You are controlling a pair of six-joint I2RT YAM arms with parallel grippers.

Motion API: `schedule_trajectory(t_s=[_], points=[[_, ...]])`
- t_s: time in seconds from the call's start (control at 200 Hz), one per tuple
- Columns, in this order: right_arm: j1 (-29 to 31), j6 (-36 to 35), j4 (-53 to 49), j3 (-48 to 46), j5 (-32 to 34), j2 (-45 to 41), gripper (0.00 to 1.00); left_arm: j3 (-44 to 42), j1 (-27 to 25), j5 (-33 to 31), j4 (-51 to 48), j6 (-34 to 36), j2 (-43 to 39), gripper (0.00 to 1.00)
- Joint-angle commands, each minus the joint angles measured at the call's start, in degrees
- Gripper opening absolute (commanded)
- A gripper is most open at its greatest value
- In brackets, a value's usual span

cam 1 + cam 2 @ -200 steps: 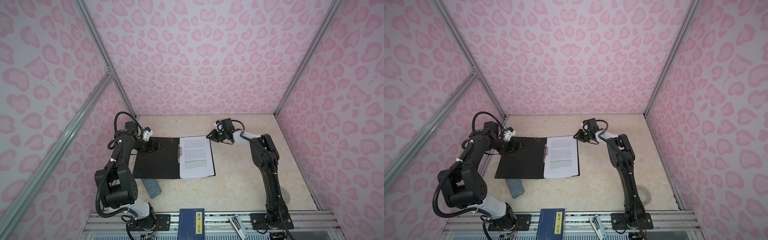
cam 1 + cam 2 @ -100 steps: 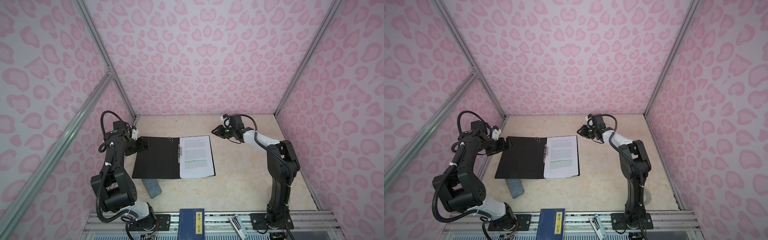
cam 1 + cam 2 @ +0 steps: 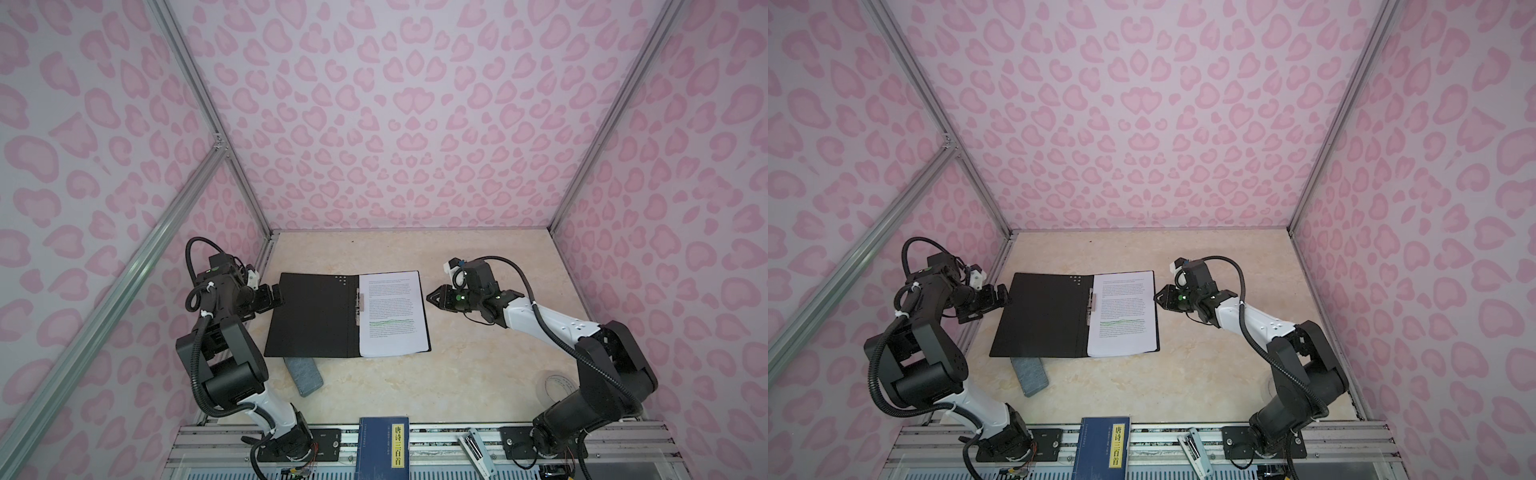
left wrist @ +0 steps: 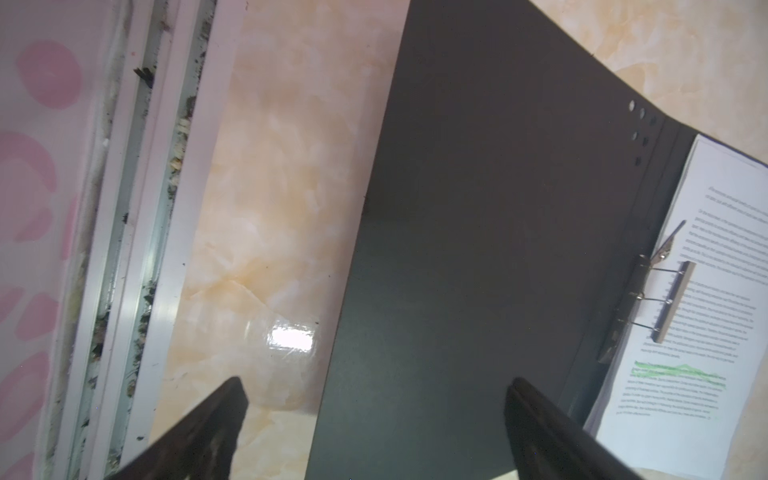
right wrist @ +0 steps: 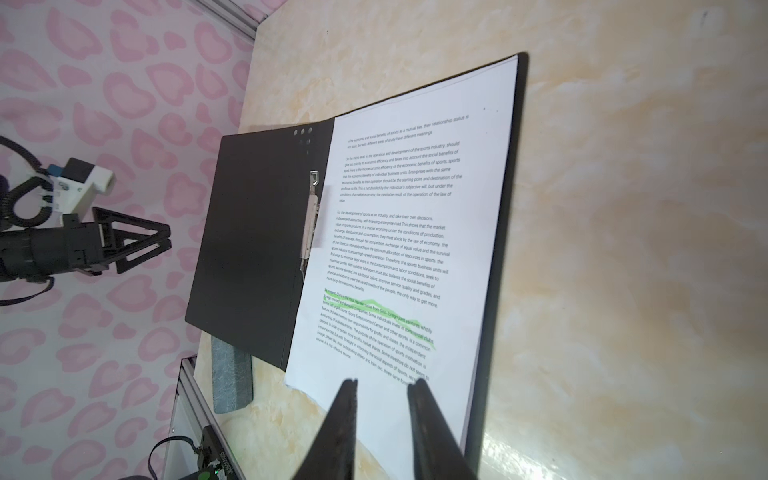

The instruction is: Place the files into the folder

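Pink heart-spotted walls (image 3: 395, 124) close in a cream marbled tabletop (image 3: 478, 374) on three sides. Bare surface lies open beyond and to the right of the work.

A thin folder (image 3: 316, 316) lies open and flat left of centre, black inside facing up. Its left edge is near the metal rail (image 4: 137, 208) at the foot of the side wall. White paper sheets printed with small black text and a green highlighted band, the files (image 3: 392, 328), lie on the folder's right half. A grey rectangular pad (image 3: 305, 376) pokes out from under the folder's near edge. A dark blue book with a yellow label strip (image 3: 384, 446) rests on the aluminium front frame (image 3: 440, 434).

The left end effector (image 3: 276, 296) is spread wide and empty, just beside the folder's left edge. The right end effector (image 3: 430, 297) shows a narrow gap and grips nothing, just beside the files' right edge. It does not touch them.

The left wrist view shows the metal clip (image 4: 673, 299) close up, its bar lying over the sheets' inner margin. The right wrist view shows the text as separate paragraphs, and the left end effector across the folder.
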Motion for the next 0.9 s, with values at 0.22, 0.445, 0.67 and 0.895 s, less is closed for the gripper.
schedule_trajectory(t_s=[0.22,0.445,0.67,0.895], points=[[0.16,0.84,-0.17,-1.36,1.39,-3.81,0.25,-1.78,0.18,3.63,0.62,1.81,5.12,0.95],[0.32,1.67,1.49,-1.75,1.23,-3.36,0.25,-4.16,0.18,4.94,0.49,4.01,6.0,0.87],[0.38,1.75,1.67,-1.37,1.38,-3.2,0.25,-6.08,-0.01,9.52,-0.64,4.66,4.95,0.66],[0.39,1.9,1.75,-1.46,1.32,-2.68,0.25,-7.55,-1.68,11.42,-0.83,3.52,2.26,0.53]])
